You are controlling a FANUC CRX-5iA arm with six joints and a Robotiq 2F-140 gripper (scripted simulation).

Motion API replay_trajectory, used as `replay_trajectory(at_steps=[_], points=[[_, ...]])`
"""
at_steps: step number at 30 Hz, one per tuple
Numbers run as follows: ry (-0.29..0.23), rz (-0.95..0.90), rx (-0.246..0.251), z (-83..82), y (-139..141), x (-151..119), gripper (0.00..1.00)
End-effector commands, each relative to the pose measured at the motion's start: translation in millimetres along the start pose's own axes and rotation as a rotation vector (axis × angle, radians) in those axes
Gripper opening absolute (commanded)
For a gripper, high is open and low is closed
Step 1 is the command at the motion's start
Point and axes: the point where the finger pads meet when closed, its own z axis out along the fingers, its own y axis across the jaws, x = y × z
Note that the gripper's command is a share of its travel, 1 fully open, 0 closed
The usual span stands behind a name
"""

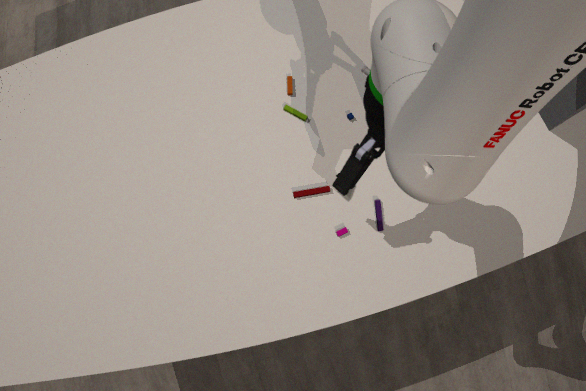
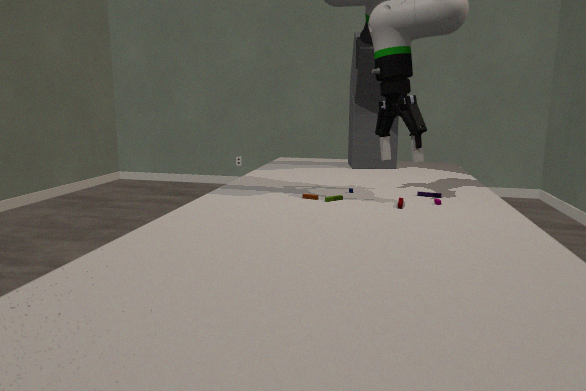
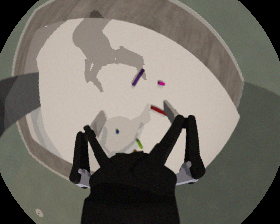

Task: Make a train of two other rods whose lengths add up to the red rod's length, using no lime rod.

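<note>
Hand (image 2: 400, 143) hangs wide and empty above the desk (image 2: 280, 276); purple (image 1: 378, 214) and blue (image 1: 350, 115) lie well apart, unjoined.

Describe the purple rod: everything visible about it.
The purple rod is a slim, straight bar with square edges and a plain, matte, deep violet surface. It lies flat on the white table, running roughly up and down in the top view. It lies apart from all else: the magenta rod sits beside it and the red rod farther off. The open gripper hangs above, not touching it.
</note>
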Motion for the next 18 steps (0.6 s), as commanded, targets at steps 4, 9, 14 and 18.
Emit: replay_trajectory(at_steps=[4, 9, 14, 18], points=[[-0.087, 0.162, 0.098, 2.7, 8.1, 14.4, 1.00], [-0.092, 0.245, 0.093, 4.1, 12.2, 22.2, 1.00], [-0.096, 0.319, 0.089, 5.3, 15.8, 29.4, 1.00], [-0.099, 0.374, 0.086, 6.1, 18.4, 34.7, 1.00]])
